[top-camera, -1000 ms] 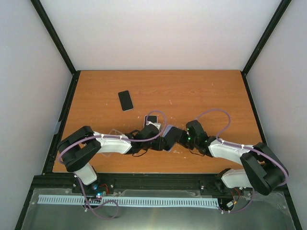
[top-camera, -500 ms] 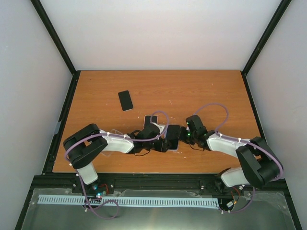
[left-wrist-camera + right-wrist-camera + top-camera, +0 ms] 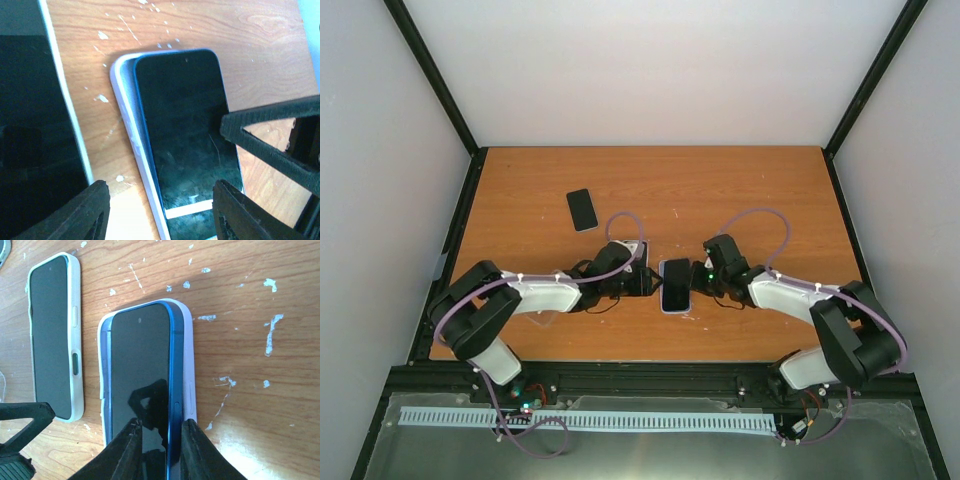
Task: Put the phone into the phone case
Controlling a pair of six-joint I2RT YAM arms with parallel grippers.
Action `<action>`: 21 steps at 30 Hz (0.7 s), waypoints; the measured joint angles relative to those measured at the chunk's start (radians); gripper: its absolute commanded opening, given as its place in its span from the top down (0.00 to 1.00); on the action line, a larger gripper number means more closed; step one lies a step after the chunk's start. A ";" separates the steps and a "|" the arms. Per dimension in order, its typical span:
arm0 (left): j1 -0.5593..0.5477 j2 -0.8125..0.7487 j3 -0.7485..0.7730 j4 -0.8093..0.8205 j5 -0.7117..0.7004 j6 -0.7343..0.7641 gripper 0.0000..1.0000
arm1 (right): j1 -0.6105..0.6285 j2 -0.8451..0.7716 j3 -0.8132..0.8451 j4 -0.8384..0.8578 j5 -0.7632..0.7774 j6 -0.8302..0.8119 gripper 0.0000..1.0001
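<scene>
Right wrist view: the right jaws stand slightly parted and released. Their dark fingers [image 3: 125,452] sit over the near end of the phone [image 3: 140,370], but I cannot tell whether they touch it. The phone lies screen up straight ahead of these jaws on the pale phone case [image 3: 189,365], not pressed home. Its blue side edge rides above the case wall on the jaws' right, and the case lip shows along its left. Further to their left, apart from the first, a second phone in a white case [image 3: 52,335] lies flat on the counter [image 3: 250,315].

The left jaws are spread wide and grasp nothing, with the near end of phone and case lying between them. One finger of the right jaws reaches in from their right side.

From the top external view, the two sets of jaws face each other closely across the phone. Beyond the left jaws, well apart, lies a bare black phone [image 3: 582,209]. The counter is orange-brown wood grain, flecked with white scuffs around the jaws. A black frame [image 3: 432,75] edges it, plain white walls [image 3: 660,70] close it in, and purple cables [image 3: 765,213] loop over the arms.
</scene>
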 measured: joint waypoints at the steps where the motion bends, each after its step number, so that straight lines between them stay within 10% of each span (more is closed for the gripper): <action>1: 0.003 0.002 0.000 -0.001 0.000 0.000 0.43 | 0.000 0.008 0.004 0.000 -0.003 -0.003 0.78; 21: 0.003 0.198 0.147 -0.008 0.015 0.036 0.47 | -0.010 0.054 0.061 -0.026 -0.027 -0.080 0.80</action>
